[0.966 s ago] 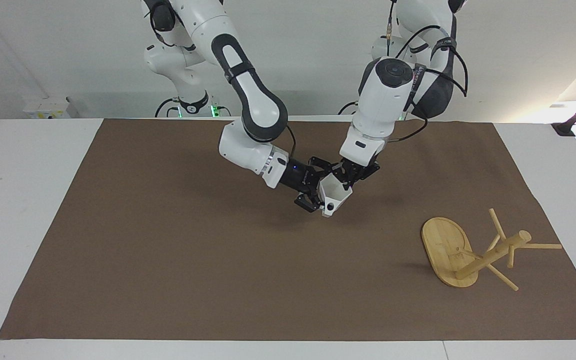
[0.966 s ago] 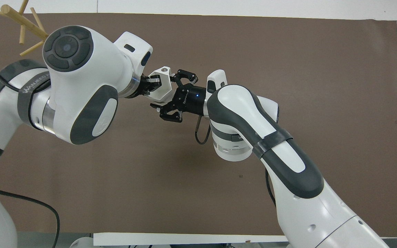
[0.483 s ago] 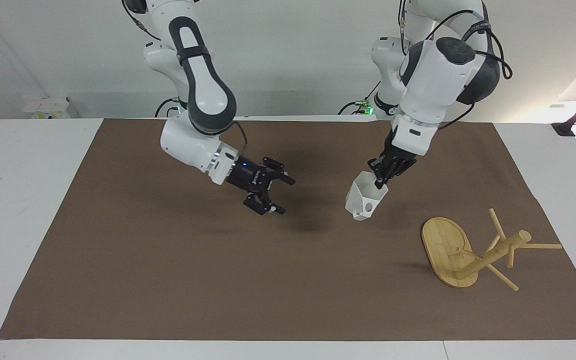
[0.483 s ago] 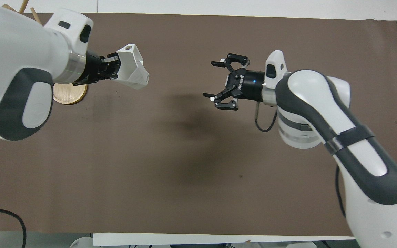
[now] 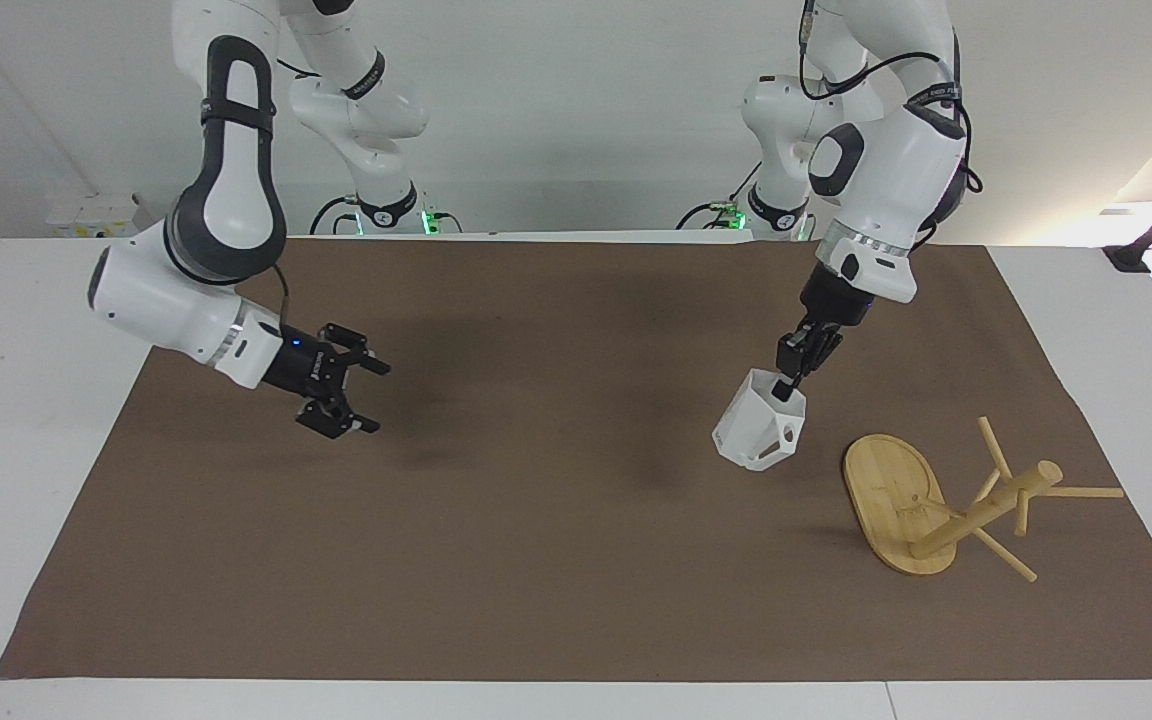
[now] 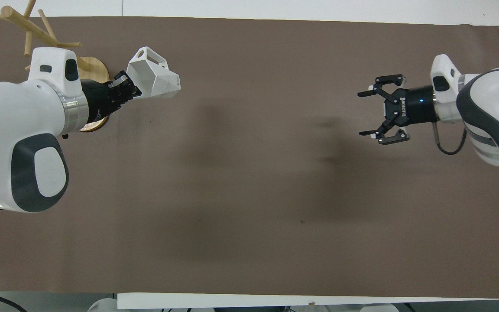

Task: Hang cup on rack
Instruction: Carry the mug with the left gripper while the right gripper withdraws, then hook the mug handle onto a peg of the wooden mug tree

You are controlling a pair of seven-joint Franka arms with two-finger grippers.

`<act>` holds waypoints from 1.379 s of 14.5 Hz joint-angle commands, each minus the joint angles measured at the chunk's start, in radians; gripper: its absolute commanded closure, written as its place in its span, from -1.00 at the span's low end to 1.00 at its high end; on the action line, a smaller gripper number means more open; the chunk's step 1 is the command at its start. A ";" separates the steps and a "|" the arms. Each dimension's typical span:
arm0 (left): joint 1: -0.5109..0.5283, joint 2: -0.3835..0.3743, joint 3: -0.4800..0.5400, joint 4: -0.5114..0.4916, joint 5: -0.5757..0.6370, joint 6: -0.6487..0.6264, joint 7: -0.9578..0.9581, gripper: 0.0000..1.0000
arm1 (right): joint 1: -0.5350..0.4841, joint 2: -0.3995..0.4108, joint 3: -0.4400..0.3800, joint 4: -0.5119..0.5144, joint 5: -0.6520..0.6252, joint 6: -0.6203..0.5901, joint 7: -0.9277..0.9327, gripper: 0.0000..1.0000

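Note:
The white faceted cup point(image 5: 758, 437) hangs tilted from my left gripper point(image 5: 788, 386), which is shut on its rim. It is held well above the brown mat, just beside the rack's oval base point(image 5: 891, 490) on the side toward the table's middle. The bamboo rack stands upright toward the left arm's end, base flat on the mat. The overhead view shows the cup point(image 6: 154, 80), the left gripper point(image 6: 124, 84) and the rack point(image 6: 37, 32), its base partly hidden by the arm. My right gripper point(image 5: 374, 397) is open and empty over the mat near the right arm's end point(image 6: 361, 113).
A brown mat point(image 5: 536, 560) covers most of the white table point(image 5: 26, 420). A black clamp mount point(image 5: 1151, 235) stands at the table's corner at the left arm's end.
The right gripper drew back toward its own end, fingers open. The left gripper carried the cup away to beside the rack's base.

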 commanded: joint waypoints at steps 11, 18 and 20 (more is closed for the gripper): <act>0.095 0.196 -0.003 -0.119 -0.023 0.619 0.001 1.00 | -0.050 -0.121 0.025 0.444 -0.707 -0.517 1.115 -1.00; 0.135 0.204 -0.001 -0.105 -0.009 0.613 0.002 1.00 | 0.182 -0.168 -0.214 0.455 -0.641 -0.645 1.622 -1.00; 0.163 0.199 -0.001 -0.120 -0.008 0.604 0.016 1.00 | 0.187 -0.188 -0.217 0.445 -0.653 -0.617 1.802 -1.00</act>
